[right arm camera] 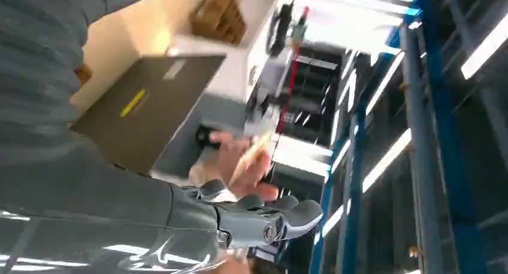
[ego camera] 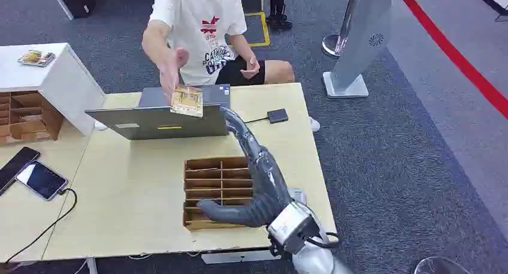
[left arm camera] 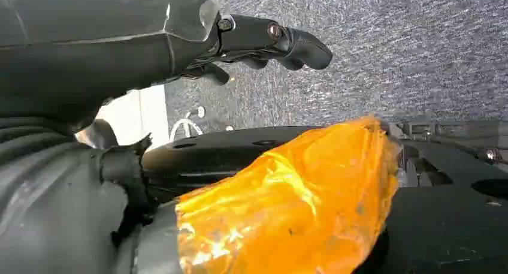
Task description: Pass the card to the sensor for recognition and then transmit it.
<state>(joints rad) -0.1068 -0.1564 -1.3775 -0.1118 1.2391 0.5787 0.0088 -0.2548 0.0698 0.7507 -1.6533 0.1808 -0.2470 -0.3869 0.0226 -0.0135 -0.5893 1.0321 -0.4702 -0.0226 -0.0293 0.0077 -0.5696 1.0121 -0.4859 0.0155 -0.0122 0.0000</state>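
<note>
Nearest in the head view, the right hand [ego camera: 251, 178] reaches forward over the pale wooden bench [ego camera: 132, 196], its fingers spread and stretched out toward the far side, its thumb jutting left above the brown divided organizer [ego camera: 212, 179] that sits on the bench just under it; it holds nothing. In the right wrist view the same hand's fingers [right arm camera: 281, 217] lie extended and bare, with the person's hand [right arm camera: 239, 163] just beyond them. The left hand [left arm camera: 263, 43] hangs over grey carpet in its wrist view, fingers loosely curled and apart, nothing in them. To the left on the bench lie two phones [ego camera: 30, 172], one with a cable. Farther back stands an open grey laptop [ego camera: 159, 119], its lid toward the robot, and to its right a small dark sensor pad [ego camera: 277, 115] on a cord. Above the laptop's top edge the card [ego camera: 187, 101] is held in the hand of the seated person [ego camera: 197, 22], just past the robot's fingertips. A white cabinet [ego camera: 48, 76] stands at far left.
</note>
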